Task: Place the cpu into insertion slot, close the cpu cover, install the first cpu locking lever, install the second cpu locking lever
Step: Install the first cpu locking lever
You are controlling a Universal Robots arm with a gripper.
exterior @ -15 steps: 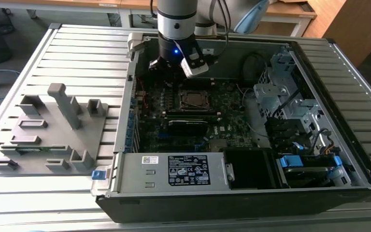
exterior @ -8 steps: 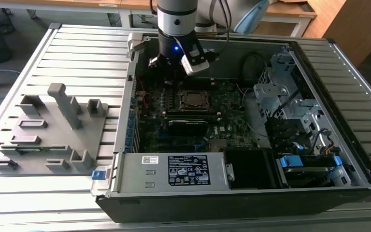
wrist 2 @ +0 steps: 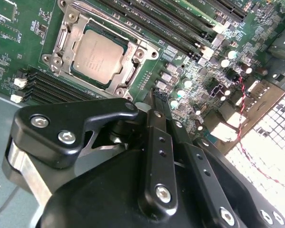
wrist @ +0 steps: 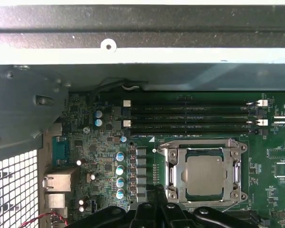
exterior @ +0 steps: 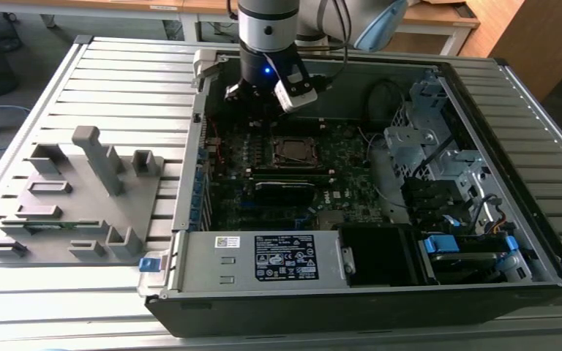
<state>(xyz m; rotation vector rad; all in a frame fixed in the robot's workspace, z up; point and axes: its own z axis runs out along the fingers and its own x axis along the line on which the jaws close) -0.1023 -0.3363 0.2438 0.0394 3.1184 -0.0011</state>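
A slatted metal table (exterior: 115, 66) holds a grey fixture block (exterior: 76, 197) at the exterior view's left, then an open computer case (exterior: 359, 314). Inside it, the cpu (wrist: 205, 175) lies in the insertion slot (wrist: 205, 152) under the lowered cpu cover (wrist: 176, 173). The gripper (wrist 2: 159, 97) hangs near, its fingers pressed together and empty.

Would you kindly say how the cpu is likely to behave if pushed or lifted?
The cpu looks flat and metal-topped, so probably stiff and unlikely to roll. It sits framed by the cpu cover, so a sideways push would likely not shift it.
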